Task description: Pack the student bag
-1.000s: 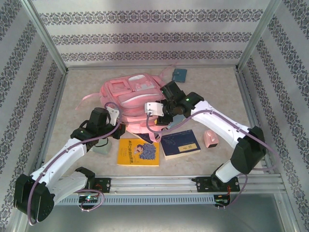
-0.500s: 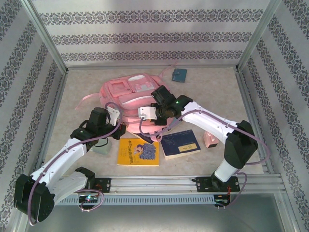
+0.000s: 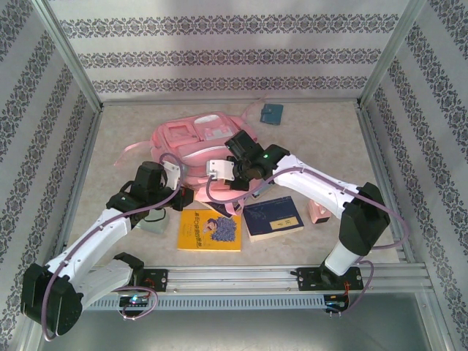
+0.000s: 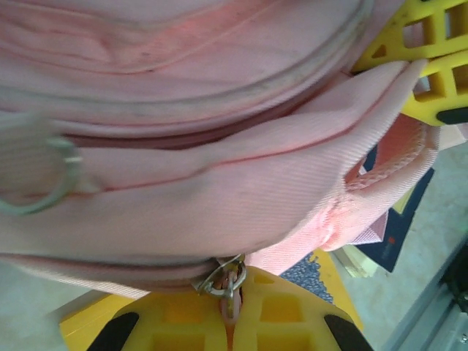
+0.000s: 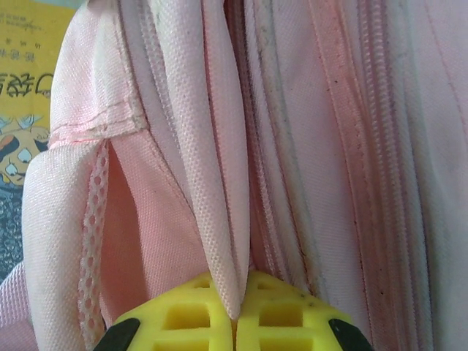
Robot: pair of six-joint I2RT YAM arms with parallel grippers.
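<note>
Pink student bag (image 3: pixel 197 142) at far-centre of counter (image 3: pixel 329 139). L gripper (image 4: pixel 230 311) pinches its zip pull (image 4: pixel 223 280); R gripper (image 5: pixel 235 307) pinches a fabric fold. Judged early stage: opening bag. Yellow book (image 3: pixel 210 231), blue book (image 3: pixel 273 217) lie nr near edge, not yet packed.

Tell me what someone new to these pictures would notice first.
The big pink student bag sprawls across the middle of the table. At its near edge, the left gripper pinches its zip pull, and the right gripper is shut on a fold of it. Just in front of the bag lie a yellow book and a dark blue book.
</note>
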